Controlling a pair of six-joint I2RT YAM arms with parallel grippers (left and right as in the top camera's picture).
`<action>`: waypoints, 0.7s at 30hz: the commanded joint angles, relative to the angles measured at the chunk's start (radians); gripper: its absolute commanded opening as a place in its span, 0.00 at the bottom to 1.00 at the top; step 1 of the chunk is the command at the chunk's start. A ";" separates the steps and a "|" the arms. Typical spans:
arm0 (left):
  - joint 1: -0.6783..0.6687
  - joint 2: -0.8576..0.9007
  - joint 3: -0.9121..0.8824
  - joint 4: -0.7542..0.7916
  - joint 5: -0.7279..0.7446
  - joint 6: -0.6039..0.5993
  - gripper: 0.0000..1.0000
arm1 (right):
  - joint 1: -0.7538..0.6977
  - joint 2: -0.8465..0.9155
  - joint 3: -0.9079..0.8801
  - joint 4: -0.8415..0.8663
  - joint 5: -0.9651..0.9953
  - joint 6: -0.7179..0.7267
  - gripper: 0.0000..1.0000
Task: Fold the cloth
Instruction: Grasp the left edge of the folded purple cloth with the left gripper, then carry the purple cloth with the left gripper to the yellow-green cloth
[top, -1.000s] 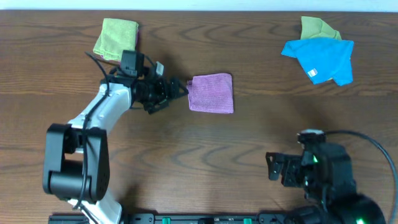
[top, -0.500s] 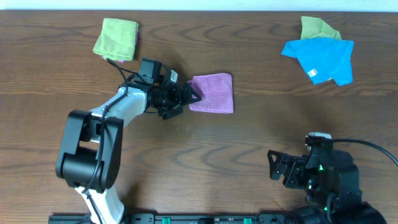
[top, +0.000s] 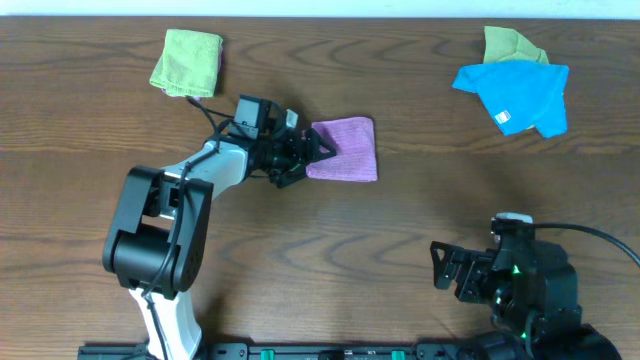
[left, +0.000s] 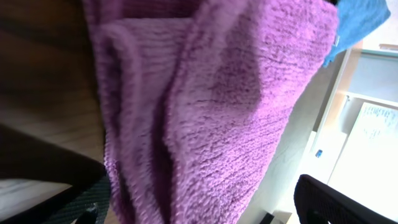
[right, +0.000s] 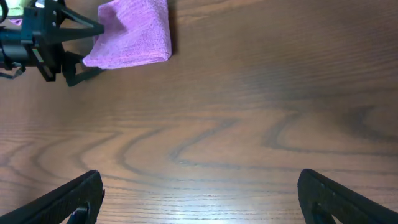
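The purple cloth (top: 348, 150) lies folded into a small rectangle at the table's middle. It fills the left wrist view (left: 236, 106), where its folded layers show. It also appears in the right wrist view (right: 134, 34). My left gripper (top: 316, 152) is open at the cloth's left edge, with its fingers spread on either side of that edge (left: 199, 211). My right gripper (top: 445, 268) is open and empty over bare wood near the front right (right: 199, 205), far from the cloth.
A folded green cloth (top: 187, 62) lies at the back left. A crumpled blue cloth (top: 515, 92) lies at the back right with a green cloth (top: 510, 45) partly under it. The left arm (top: 200, 170) stretches across the left-middle of the wooden table (top: 400, 230).
My left gripper has moved right and now reaches the purple cloth's left edge. The right arm shifted slightly, then stayed still.
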 joint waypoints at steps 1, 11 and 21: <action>-0.029 0.043 -0.006 -0.009 -0.112 -0.044 0.95 | -0.008 -0.005 -0.008 -0.001 0.006 0.014 0.99; -0.092 0.080 -0.006 0.038 -0.262 -0.037 0.37 | -0.008 -0.005 -0.008 -0.001 0.006 0.014 0.99; -0.067 0.042 0.021 0.096 -0.193 0.066 0.06 | -0.008 -0.005 -0.008 -0.001 0.006 0.014 0.99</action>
